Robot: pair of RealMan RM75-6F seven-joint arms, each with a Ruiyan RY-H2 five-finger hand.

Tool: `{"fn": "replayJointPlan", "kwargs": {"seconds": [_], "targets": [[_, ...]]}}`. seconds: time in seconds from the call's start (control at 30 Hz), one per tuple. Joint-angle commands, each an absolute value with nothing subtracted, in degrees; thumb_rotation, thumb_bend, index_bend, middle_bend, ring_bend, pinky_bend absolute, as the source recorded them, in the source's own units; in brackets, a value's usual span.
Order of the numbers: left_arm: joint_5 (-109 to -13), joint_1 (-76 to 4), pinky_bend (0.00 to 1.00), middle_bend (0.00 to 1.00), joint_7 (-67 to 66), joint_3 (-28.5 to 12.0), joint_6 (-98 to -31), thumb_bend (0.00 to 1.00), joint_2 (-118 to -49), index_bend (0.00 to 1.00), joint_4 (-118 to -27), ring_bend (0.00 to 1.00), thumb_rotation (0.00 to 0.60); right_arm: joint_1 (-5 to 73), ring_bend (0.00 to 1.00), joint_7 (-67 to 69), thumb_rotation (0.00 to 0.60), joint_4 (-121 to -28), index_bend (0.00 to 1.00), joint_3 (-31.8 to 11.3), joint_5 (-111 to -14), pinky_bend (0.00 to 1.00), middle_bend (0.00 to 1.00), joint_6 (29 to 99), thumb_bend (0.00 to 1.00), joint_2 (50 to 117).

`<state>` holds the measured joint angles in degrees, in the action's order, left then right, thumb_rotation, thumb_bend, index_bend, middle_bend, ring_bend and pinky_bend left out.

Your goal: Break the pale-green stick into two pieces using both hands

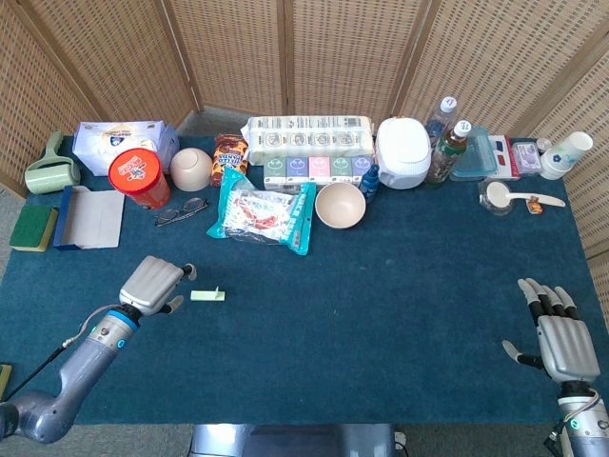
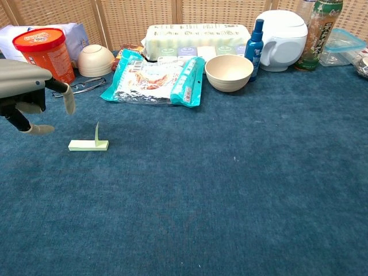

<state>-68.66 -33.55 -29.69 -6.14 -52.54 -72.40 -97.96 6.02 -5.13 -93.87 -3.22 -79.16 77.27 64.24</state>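
The pale-green stick (image 1: 207, 295) (image 2: 88, 145) lies flat on the blue cloth at the left of the table, with a thin flap standing up from its right end. My left hand (image 1: 153, 285) (image 2: 27, 86) hovers just left of it, fingers apart and empty, a small gap short of the stick. Far off at the table's right front corner, my right hand (image 1: 558, 337) hovers open with its fingers spread; the chest view does not show it.
Behind the stick lie glasses (image 1: 180, 210), a red tub (image 1: 139, 177), a teal snack bag (image 1: 263, 214) and a beige bowl (image 1: 340, 204). A blue tray (image 1: 90, 217) and green sponge (image 1: 33, 228) sit at the left edge. Boxes, bottles and a white cooker (image 1: 402, 152) line the back.
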Motion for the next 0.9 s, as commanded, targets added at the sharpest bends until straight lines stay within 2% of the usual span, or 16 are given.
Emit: {"fn": "replayJointPlan", "kwargs": {"seconds": [0.03, 0.47, 0.9], "targets": [[-67.26, -34.01, 1.00, 1.00, -30.56, -5.68, -52.73, 0.30, -73.45, 0.40, -97.14, 1.00, 0.600, 5.98, 0.11, -4.99, 0.534, -93.73, 0.00, -3.20, -79.14, 0.01, 0.06, 77.29, 0.25, 64.34], [-62.96, -35.61, 1.00, 1.00, -30.76, -5.02, -53.07, 0.30, -79.01, 0.42, -91.93, 1.00, 0.597, 5.59, 0.11, -4.34, 0.535, -93.36, 0.00, -2.89, -79.10, 0.02, 0.06, 77.41, 0.25, 64.38], [-61.18, -36.67, 1.00, 1.00, -30.68, -4.07, -53.31, 0.29, -81.30, 0.42, -90.14, 1.00, 0.588, 4.94, 0.11, -3.39, 0.534, -92.94, 0.00, -2.60, -79.20, 0.02, 0.06, 77.88, 0.25, 64.31]]}}
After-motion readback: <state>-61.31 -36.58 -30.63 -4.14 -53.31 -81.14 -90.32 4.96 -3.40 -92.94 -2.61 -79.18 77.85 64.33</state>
